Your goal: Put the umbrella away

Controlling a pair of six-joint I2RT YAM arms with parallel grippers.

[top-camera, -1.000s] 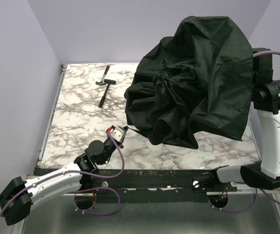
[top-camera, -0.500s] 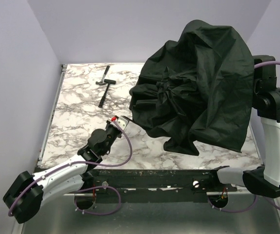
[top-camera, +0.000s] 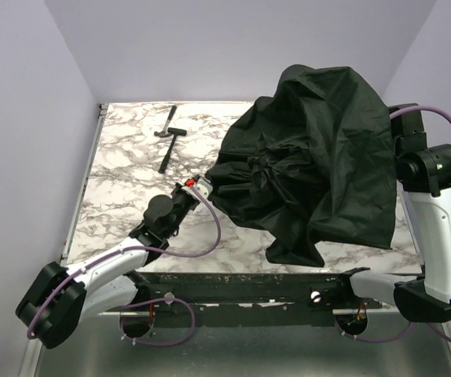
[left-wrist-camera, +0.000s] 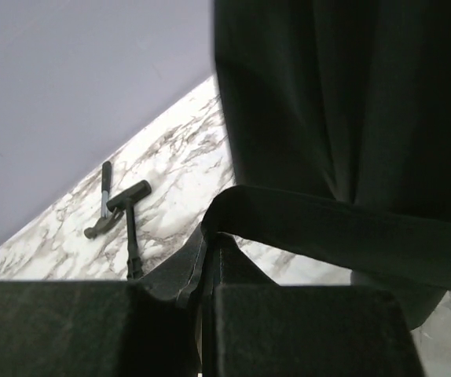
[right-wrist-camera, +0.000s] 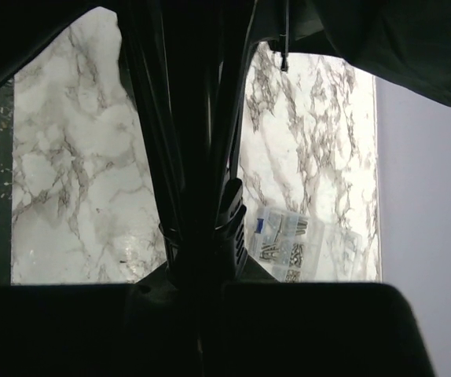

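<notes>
The left tool point(left-wrist-camera: 207, 263) is reaching in from the near left. Over the last second it has been stretching away from its base, and now it is meeting the umbrella point(top-camera: 312, 157) at the canopy's lower left edge. In the left wrist view its jaws are sitting nearly together with a fold of the hem running down into the narrow gap, so it appears to be pinching the fabric.

The umbrella itself is hanging above the right half of the surface point(top-camera: 123, 188), half collapsed, and it has been coming lower and drifting a little toward the left arm. The right tool point(right-wrist-camera: 210, 275) is hiding under the canopy in the top view. In its own view the shaft and ribs are running straight down into its dark, closed jaws, so it seems to be carrying the whole thing.

With both tools on it, the job is likely moving from lifting to gathering the loose canopy in around the shaft. The hammer point(top-camera: 168, 138) is lying well apart at the far left.
</notes>
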